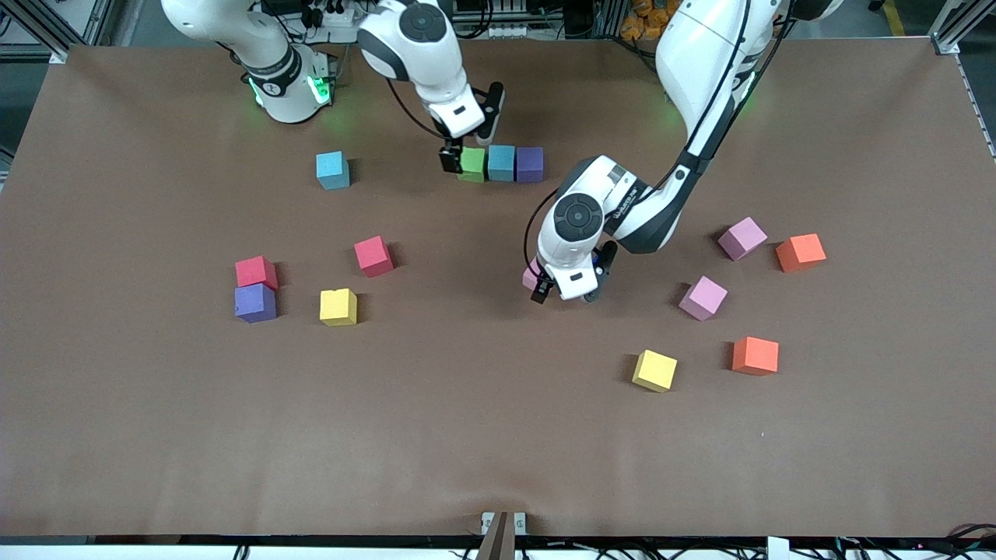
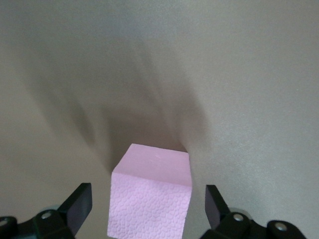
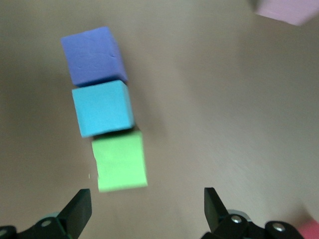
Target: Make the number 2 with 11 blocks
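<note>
The left pincer point(image 1: 566, 292) stands low over a pink block point(image 2: 150, 198) near the middle of the desk point(image 1: 482, 435), its fingers point(image 2: 79, 205) spread wide with the cube between them and a gap on each side; nothing is gripped. In the front view only a sliver of this block point(image 1: 531, 274) shows beside the wrist.

The right pincer point(image 1: 461, 152) hangs over the green block point(image 1: 472, 164), also wide open and holding nothing. That green block touches a blue block point(image 1: 502, 162), which touches a purple block point(image 1: 530, 164): a row of three, the green one at the right arm's end.

Loose blocks lie scattered on the brown desk. Toward the right arm's end are a light blue block point(image 1: 332, 169), two red blocks point(image 1: 373, 256), a yellow block point(image 1: 338, 306) and another purple block point(image 1: 255, 302) touching a red one point(image 1: 256, 272). Toward the left arm's end are two pink blocks point(image 1: 742, 238), two orange blocks point(image 1: 800, 252) and a yellow block point(image 1: 654, 370).

Metal framing edges the desk's corners point(image 1: 953, 35).
</note>
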